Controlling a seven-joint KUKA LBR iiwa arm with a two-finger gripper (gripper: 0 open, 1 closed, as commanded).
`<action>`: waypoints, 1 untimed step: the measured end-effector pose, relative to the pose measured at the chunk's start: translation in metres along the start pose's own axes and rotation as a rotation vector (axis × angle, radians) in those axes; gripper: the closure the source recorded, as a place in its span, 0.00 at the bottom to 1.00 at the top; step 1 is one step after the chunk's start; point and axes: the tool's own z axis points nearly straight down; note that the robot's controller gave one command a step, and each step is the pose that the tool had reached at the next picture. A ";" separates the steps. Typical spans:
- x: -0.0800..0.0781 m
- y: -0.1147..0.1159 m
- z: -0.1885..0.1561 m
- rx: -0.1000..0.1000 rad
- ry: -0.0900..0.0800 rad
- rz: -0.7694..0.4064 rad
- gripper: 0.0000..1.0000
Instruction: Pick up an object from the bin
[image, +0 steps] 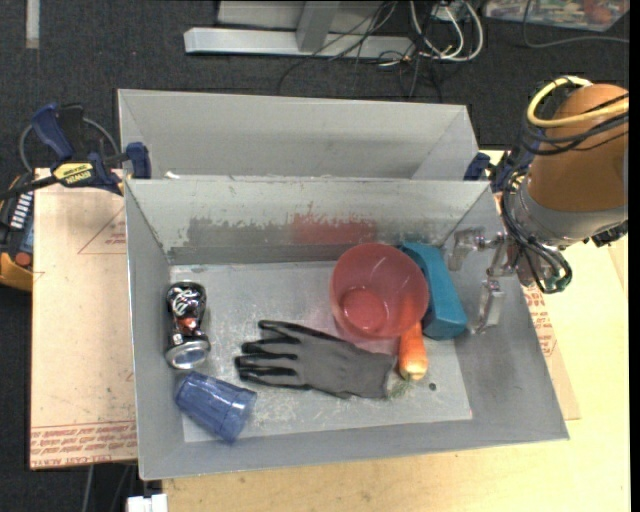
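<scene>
My gripper (476, 284) hangs at the right side of the bin, above the sloping right wall, open and with nothing between its fingers. Just left of it a teal blue block (441, 292) leans against a pink round bowl (377, 290) that sits upright in the middle right of the bin. An orange carrot-shaped thing (412, 351) lies below the block, at the bowl's lower right edge. A black glove (318, 363) lies flat in front of the bowl, its fingers pointing left.
A dark soda can (186, 322) lies at the left of the bin floor, with a blue plastic cup (214, 404) on its side below it. The arm with its orange cover and cables stands over the bin's right rim.
</scene>
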 end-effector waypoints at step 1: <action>-0.001 0.001 -0.005 0.001 -0.007 -0.004 0.00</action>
